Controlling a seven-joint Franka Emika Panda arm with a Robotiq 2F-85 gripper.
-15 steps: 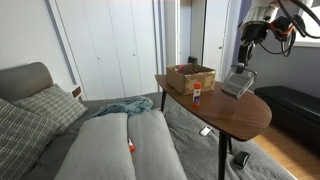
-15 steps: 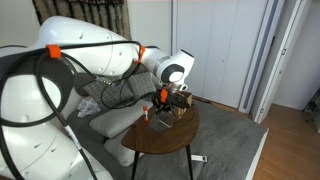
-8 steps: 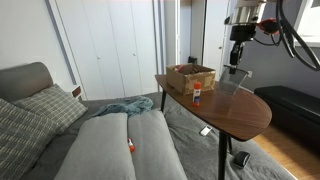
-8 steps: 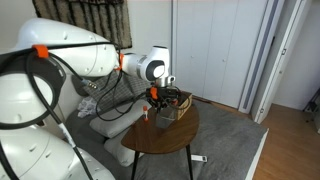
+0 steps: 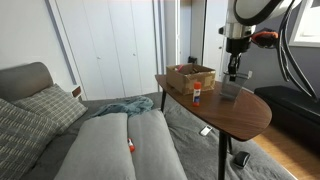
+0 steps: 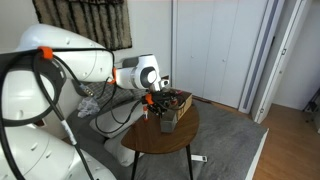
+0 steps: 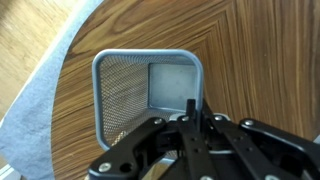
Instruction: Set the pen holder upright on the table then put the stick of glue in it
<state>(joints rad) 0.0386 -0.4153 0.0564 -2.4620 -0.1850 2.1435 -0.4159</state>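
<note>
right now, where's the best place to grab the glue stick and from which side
Take the glue stick around its upper body, straight down from above. It seems to stand upright on the table with the cardboard box close beside it, so a sideways approach looks cramped. The gripper is shut on the mesh pen holder.

No readable text anywhere (labels too small).

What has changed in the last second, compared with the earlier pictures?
The pincer turned the pen holder from tilted to upright and lowered it onto the table. The pincer is still gripping its rim. The glue stick and cardboard box stayed in place.
</note>
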